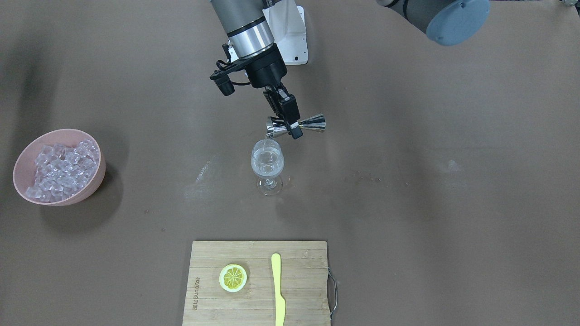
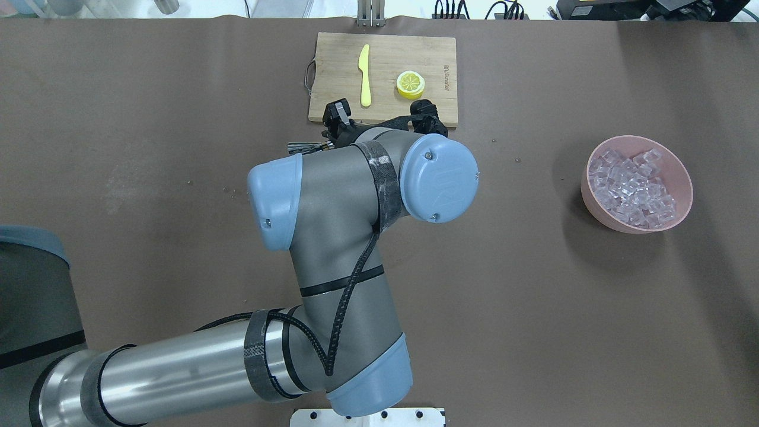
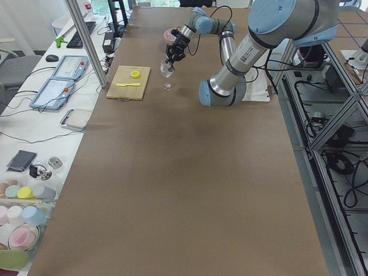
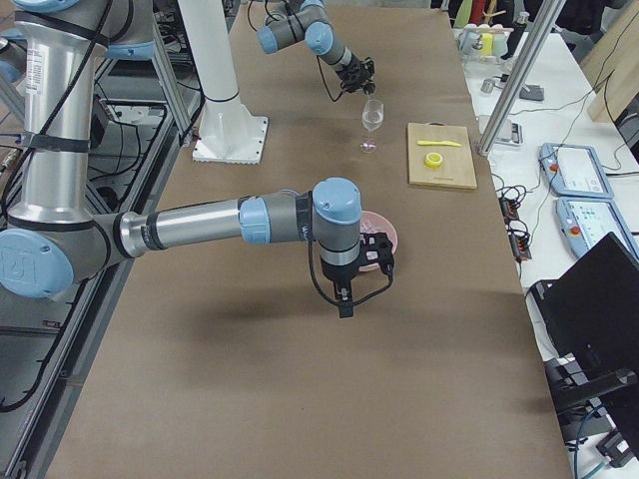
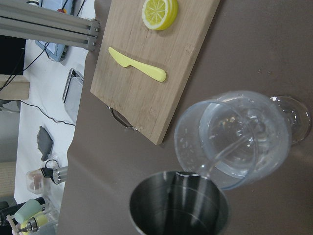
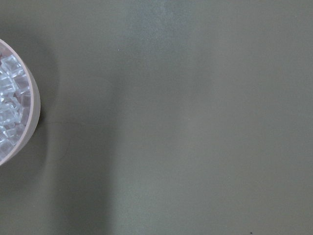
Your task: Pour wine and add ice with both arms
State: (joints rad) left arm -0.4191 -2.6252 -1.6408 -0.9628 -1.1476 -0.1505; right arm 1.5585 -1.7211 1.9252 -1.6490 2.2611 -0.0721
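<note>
Over the middle of the worktop (image 1: 430, 181), the left gripper (image 1: 292, 128) is clamped on the waist of a steel measuring cup (image 1: 315, 122). The cup is tipped on its side, with one mouth above the wine glass (image 1: 268, 167). A thin stream of wine (image 5: 215, 164) runs from the cup's lip into the glass, which stands upright and holds some clear liquid. Toward the operators' edge lies a wooden cutting board (image 1: 301, 299) carrying a lemon slice (image 1: 233, 277) and a yellow knife (image 1: 277, 290), near each other but apart. Well off to the robot's right stands a pink bowl (image 1: 93, 185) heaped with ice (image 1: 61, 170). The right gripper (image 4: 344, 302) hangs pointing down close by that bowl. It shows only from the side, so I cannot tell whether it is wide or narrow.
</note>
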